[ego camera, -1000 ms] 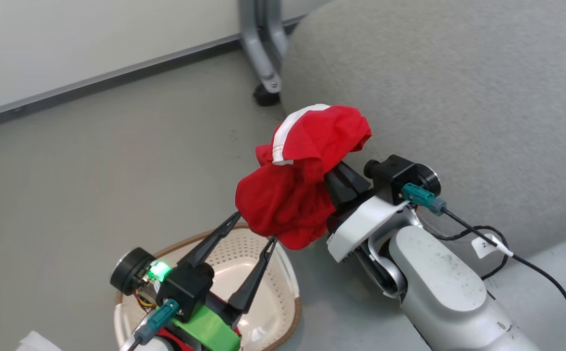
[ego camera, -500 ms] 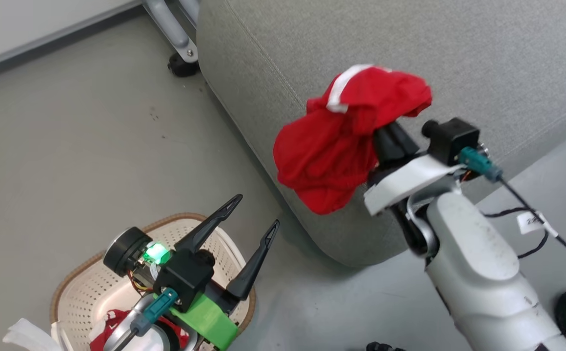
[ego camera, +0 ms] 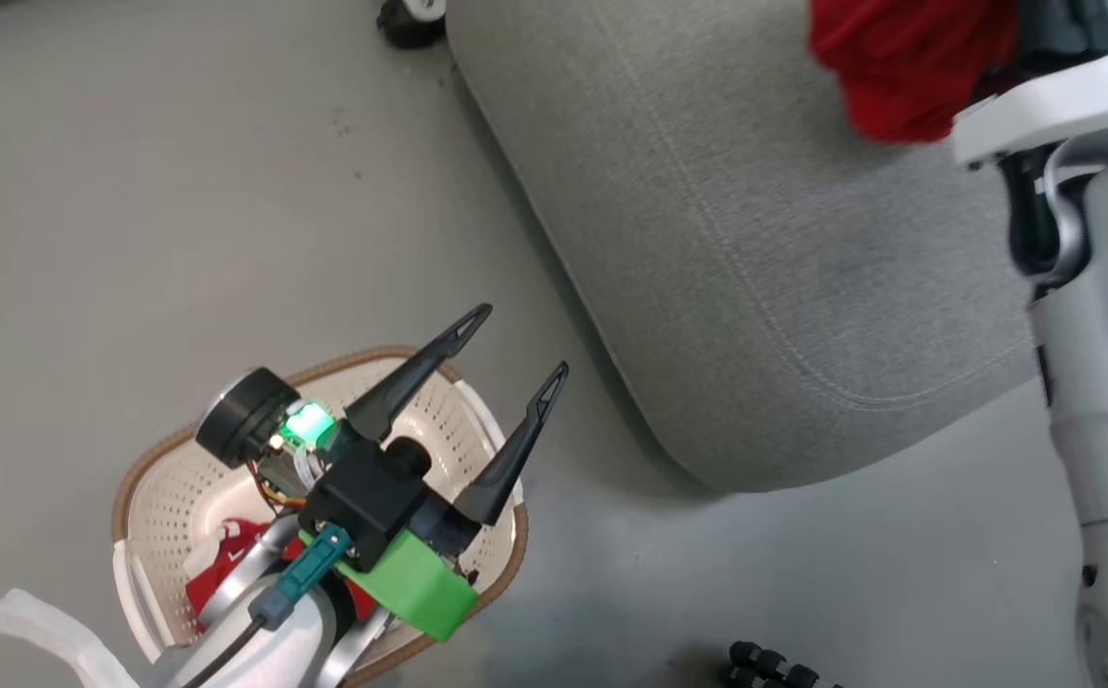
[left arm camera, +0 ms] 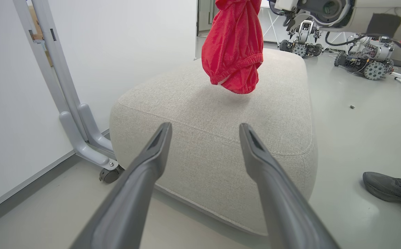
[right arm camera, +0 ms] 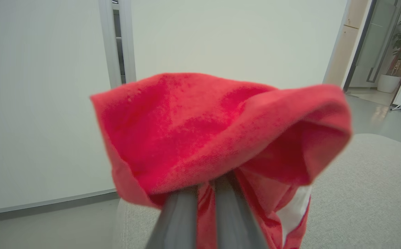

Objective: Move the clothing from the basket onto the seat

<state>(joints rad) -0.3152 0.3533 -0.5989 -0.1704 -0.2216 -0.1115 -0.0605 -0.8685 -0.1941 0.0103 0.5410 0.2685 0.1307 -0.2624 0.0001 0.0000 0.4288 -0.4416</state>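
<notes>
Two claws to report; right gripper (right arm camera: 207, 185) first: fingers squeezed together on a fold of a bright red soft fabric garment (right arm camera: 204, 138) with white trim, cloth draped over the tips and hanging down in a bunch; from the left wrist view, dangling above the large grey woven-fabric upholstered seat cushion (left arm camera: 204, 110), over the middle of its top, looks just clear of it with a faint shadow underneath. Left gripper (ego camera: 522, 339): spread wide, nothing between the two long dark fingers; hovering over the cream perforated plastic laundry basket (ego camera: 172, 497) with the brown woven-look rim, tips aimed toward the cushion's rounded corner. Basket down on the grey floor (ego camera: 181, 191) near the cushion, not touching it; another bit of red clothing (ego camera: 220, 564) with white marks lying in the bottom, partly hidden under the left arm. Also around: grey metal leg (left arm camera: 77, 138) on a black caster beside the cushion by the white wall; a person's dark shoe (left arm camera: 383, 186) on the floor at the right; few small wheeled robots (left arm camera: 370, 62) parked way back.
</notes>
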